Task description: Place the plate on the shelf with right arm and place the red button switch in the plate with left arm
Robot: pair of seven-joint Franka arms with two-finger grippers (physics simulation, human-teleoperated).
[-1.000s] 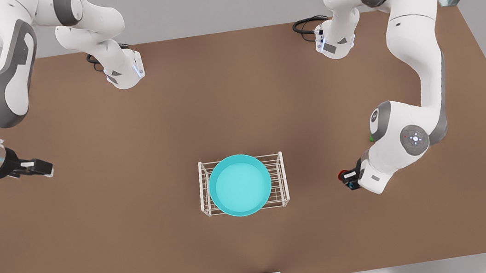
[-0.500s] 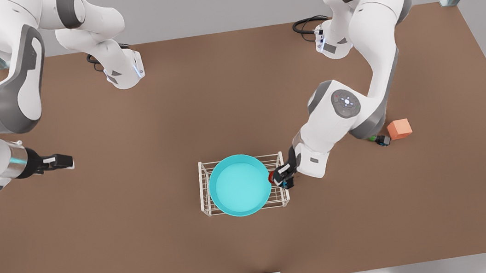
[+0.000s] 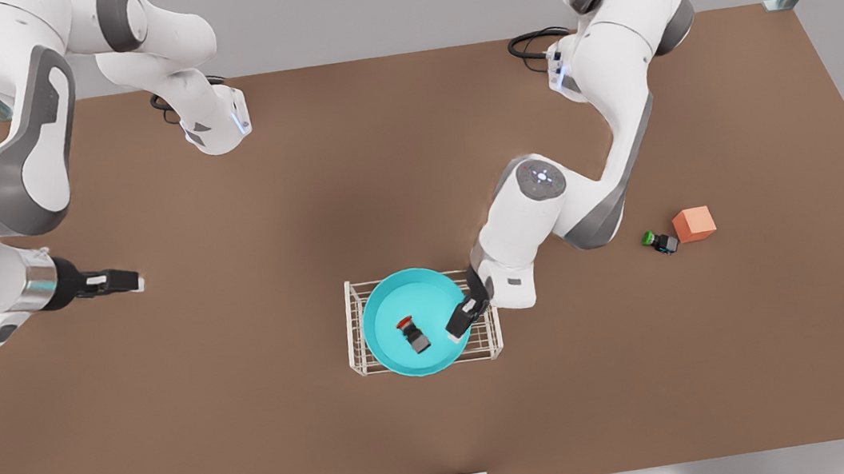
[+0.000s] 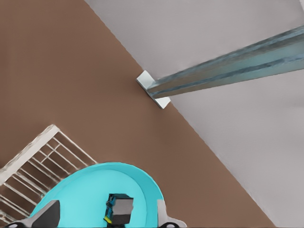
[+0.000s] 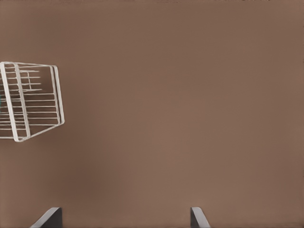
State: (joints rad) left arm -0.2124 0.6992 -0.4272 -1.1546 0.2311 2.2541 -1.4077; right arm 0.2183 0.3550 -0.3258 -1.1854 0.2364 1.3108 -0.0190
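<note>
Front view: green-capped switch (image 3: 659, 241) beside orange cube (image 3: 693, 224)

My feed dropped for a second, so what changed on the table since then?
The left gripper carried the red button switch from the table to over the plate and let go; it now lies in the plate, fingers open. The right gripper drifted slightly inward, open. The plate, shelf, green switch and orange cube stayed put.

red button switch (image 4: 118, 209) in turquoise plate (image 4: 142, 178) — on wire shelf (image 4: 42, 159)
</note>
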